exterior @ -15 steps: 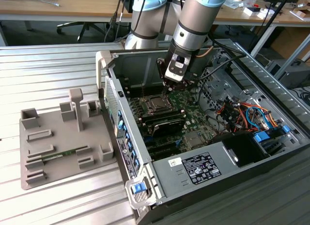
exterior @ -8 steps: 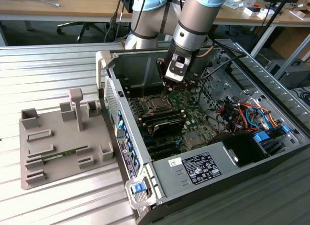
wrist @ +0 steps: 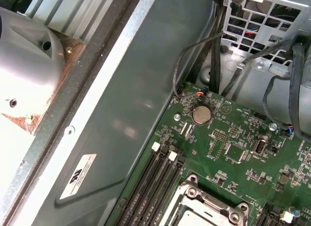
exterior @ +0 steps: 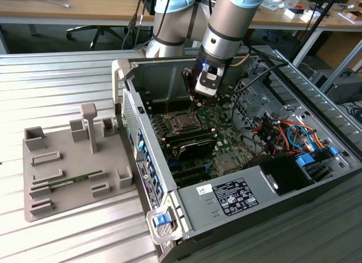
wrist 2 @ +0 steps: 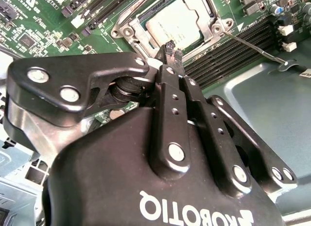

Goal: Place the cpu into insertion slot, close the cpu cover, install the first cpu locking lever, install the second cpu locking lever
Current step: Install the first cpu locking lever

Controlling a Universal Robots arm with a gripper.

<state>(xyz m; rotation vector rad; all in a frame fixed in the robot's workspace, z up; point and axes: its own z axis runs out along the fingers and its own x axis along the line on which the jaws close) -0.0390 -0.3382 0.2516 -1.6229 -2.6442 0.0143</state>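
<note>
Cpu (wrist 2: 177, 24) lies under the cover (wrist 2: 210, 12). The gripper (wrist 2: 170, 51), fingers pressed together, hovers at the cover's edge. Its tips may slip off the loose lever (wrist 2: 252, 45) beside the cover and scratch the board (wrist 2: 43, 22).

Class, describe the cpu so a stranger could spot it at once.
Start at the open computer case, then the green motherboard on its floor. Just beyond the gripper lies the cpu: a small silvery square inside a metal frame, unlike the long black memory slots beside it.
</note>
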